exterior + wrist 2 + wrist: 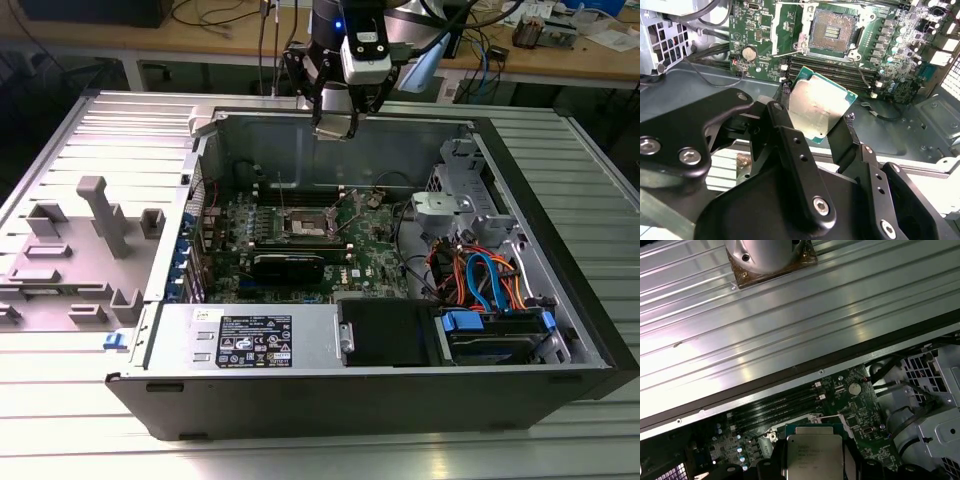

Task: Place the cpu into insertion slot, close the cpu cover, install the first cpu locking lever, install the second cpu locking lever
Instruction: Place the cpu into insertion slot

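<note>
The hand (pixel 335 122) is clamped on the cpu (pixel 821 102): in the second wrist view a black finger (pixel 790 131) presses on each of two opposite edges, and the dull silver top faces the camera with a strip of green showing around it. In the exterior view the hand hangs high over the far wall of the open computer case (pixel 300 400), which lies on the ribbed metal tabletop (pixel 90 445). The insertion slot (pixel 832 31) sits on the green motherboard (pixel 757 30) with its dark centre exposed and nothing lying in it. It is well apart from the chip, below it and nearer to the camera in the exterior view. To do the placing well, I judge that the chip should be brought level and its edges squared with the silver rim while it is clear above. It should then come straight down with no sideways slide, since the contact field in the slot looks fine and easily bent. The grip should be let go only once the chip rests flat inside the rim. The chip lies between the fingers, touching both, its plate across the gap.
</note>
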Available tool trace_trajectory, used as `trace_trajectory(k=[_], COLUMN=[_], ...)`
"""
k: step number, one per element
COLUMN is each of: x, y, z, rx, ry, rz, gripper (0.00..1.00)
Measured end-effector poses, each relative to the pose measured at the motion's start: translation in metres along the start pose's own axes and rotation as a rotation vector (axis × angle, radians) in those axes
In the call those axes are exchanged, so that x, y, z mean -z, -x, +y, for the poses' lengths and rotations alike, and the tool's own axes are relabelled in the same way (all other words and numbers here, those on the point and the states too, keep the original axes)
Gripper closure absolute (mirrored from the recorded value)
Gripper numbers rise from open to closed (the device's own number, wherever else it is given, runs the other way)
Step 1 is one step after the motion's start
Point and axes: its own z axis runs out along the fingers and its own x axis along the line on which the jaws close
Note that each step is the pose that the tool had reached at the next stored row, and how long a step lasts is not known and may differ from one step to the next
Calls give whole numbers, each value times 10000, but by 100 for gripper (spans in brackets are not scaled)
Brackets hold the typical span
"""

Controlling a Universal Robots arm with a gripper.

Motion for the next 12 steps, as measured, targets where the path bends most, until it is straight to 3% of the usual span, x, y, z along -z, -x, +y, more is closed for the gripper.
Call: trace_trajectory(k=[3,12], x=[0,-2], y=[0,0], z=[0,-1], rx=[-90,-1102], ry=[3,21], rz=[-8,-98], gripper=[45,45])
